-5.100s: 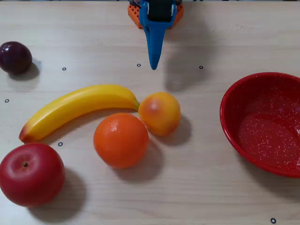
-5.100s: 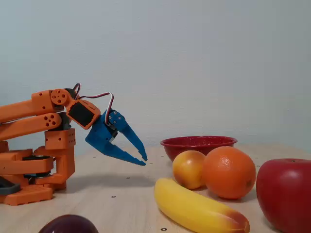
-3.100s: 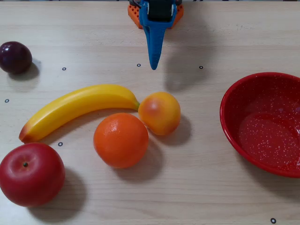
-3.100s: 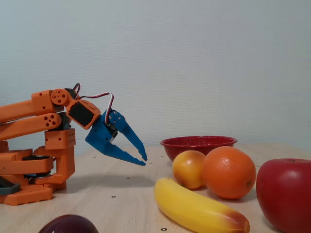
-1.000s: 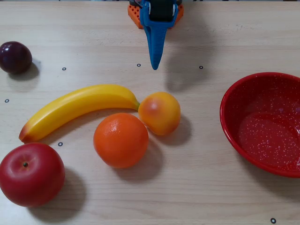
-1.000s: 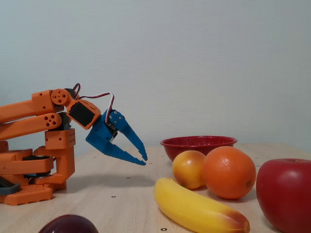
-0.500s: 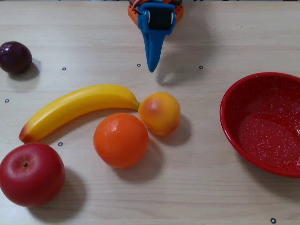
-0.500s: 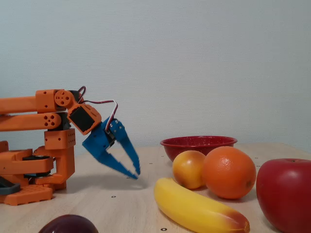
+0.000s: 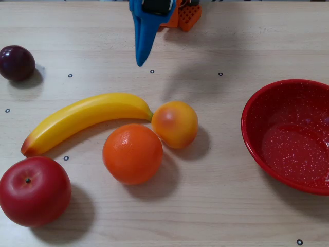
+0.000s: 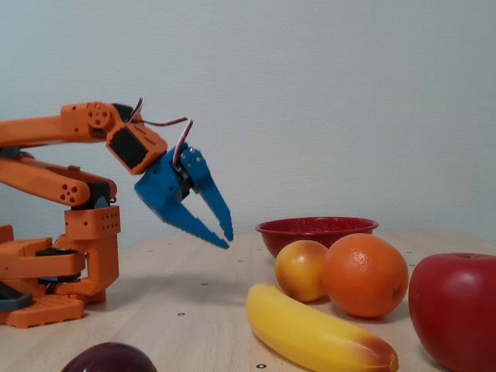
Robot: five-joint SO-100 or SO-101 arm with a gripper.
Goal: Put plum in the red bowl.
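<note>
- The plum (image 9: 16,63) sits alone at the far left of the bench (image 9: 231,216) in the overhead view, well apart from the other fruit; small, round and glossy, it is likely light but slippery, so a grip across its widest middle looks safest.
- The gripper (image 10: 226,238) hangs raised above the bench with its fingers (image 10: 215,203) narrowly parted, holding nothing.
- The red bowl (image 9: 252,141) lies empty at the far right.
</note>
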